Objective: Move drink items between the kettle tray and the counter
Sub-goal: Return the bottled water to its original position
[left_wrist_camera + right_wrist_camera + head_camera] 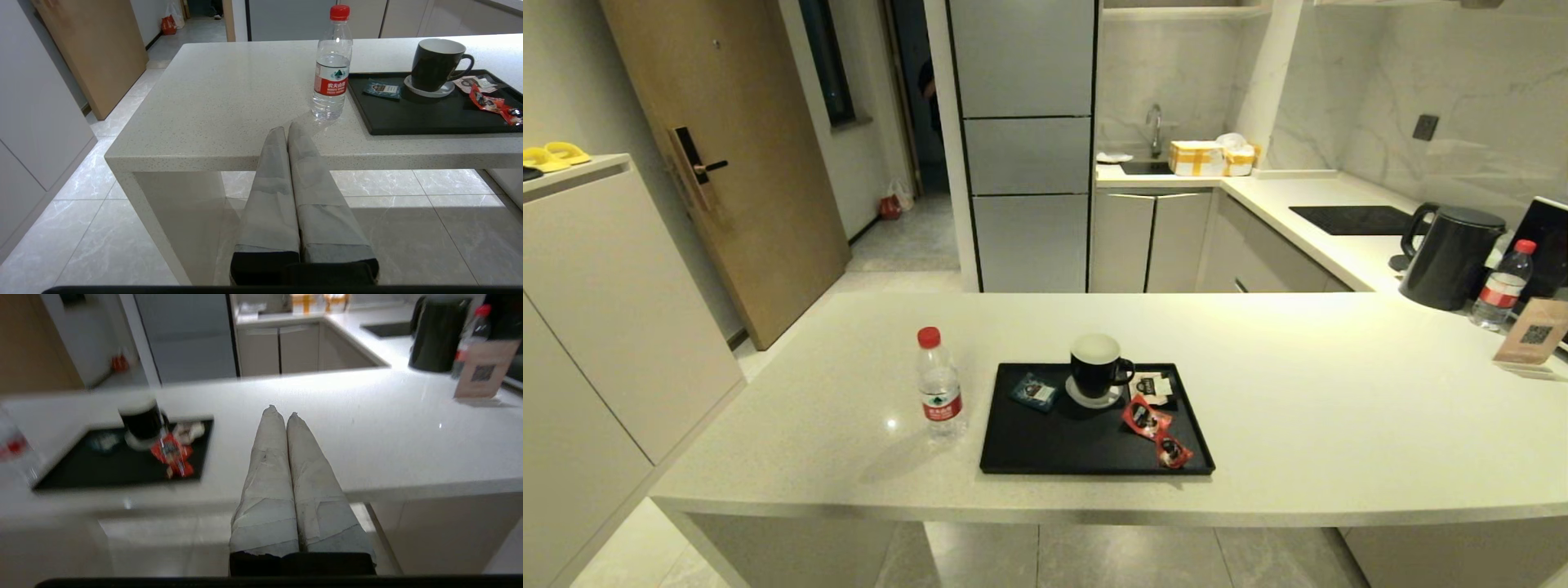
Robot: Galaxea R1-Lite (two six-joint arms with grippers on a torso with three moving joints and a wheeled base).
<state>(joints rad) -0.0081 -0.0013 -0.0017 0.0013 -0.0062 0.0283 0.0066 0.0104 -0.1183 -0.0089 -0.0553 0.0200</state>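
Observation:
A clear water bottle (939, 385) (331, 65) with a red cap and red label stands upright on the pale counter (1298, 408), just left of the black tray (1045, 445) (429, 118). Crinkly red sachets (1156, 429) (490, 104) (171, 453) lie at the tray's near right corner. My left gripper (287, 127) is shut and empty, held off the counter's front edge, short of the bottle. My right gripper (281, 412) is also shut and empty, in front of the counter to the right of the tray. Neither arm shows in the head view.
On the tray stand a black mug (1097, 369) on a coaster, a teal tea packet (1034, 391) and a pale packet (1156, 385). At the far right sit a black kettle (1450, 255), a second bottle (1503, 286) and a QR sign (1531, 331). A hob panel (1352, 219) lies behind.

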